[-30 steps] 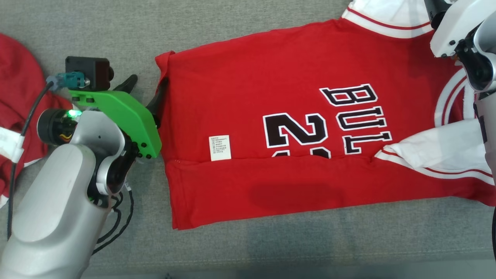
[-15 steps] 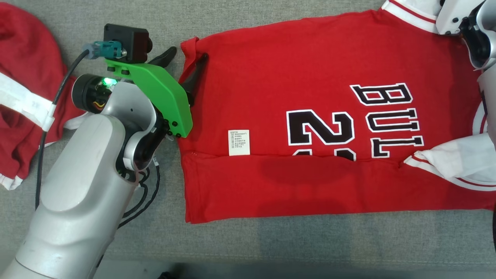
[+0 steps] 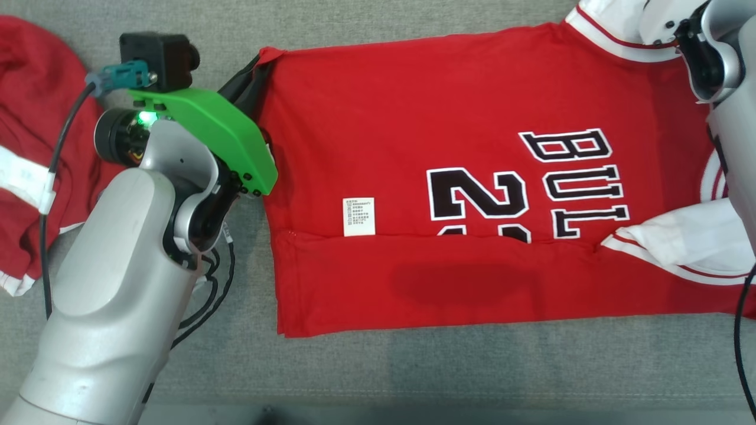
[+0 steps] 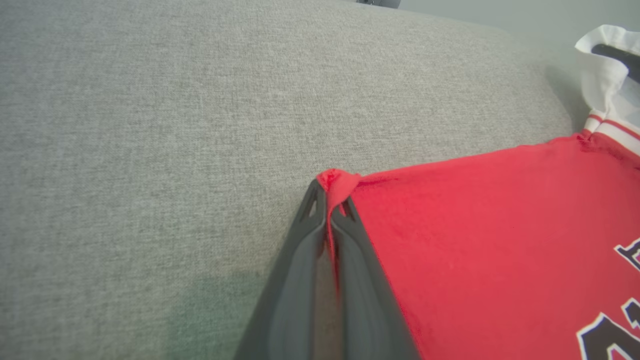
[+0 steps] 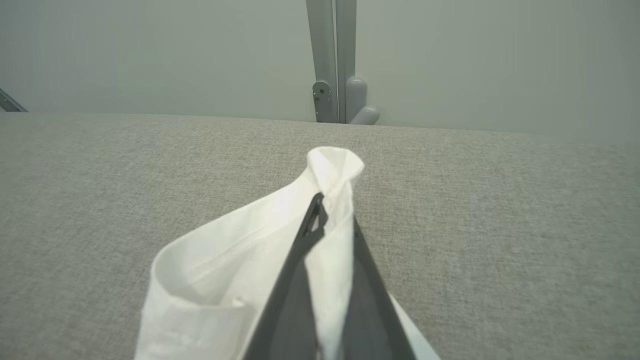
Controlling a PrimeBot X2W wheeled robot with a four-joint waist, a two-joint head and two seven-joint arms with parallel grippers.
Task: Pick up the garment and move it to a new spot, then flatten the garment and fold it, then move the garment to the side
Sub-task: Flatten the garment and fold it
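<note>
My left gripper [image 4: 331, 200] is clenched on the far left corner of the jersey [image 3: 413, 118]. A small tuft of red cloth pokes out past my fingertips there, and the hem runs taut away from it.

My right gripper [image 5: 334, 215] is clamped on the far sleeve [image 5: 240, 260]. The white cloth is bunched up between my two fingers and curls over their tips.

The jersey lies spread sideways on the grey cushion [image 3: 413, 366], hem to the left and shoulders to the right. It takes up the middle and right of the cushion. Its near long edge is folded up over the body, and that flap covers the lower part of the black number [image 3: 475, 198] and touches the foot of the letters [image 3: 576, 180].

A white label [image 3: 359, 216] sits just above the fold line, left of the number. The near sleeve [image 3: 679, 236] lies folded in on the body at the right, its red stripe showing.

A second red garment [image 3: 23, 118] lies crumpled at the far left of the cushion, beyond my left arm and apart from the jersey.

Beyond the cushion's far edge stands a pale wall with a grey post [image 5: 332, 60].
</note>
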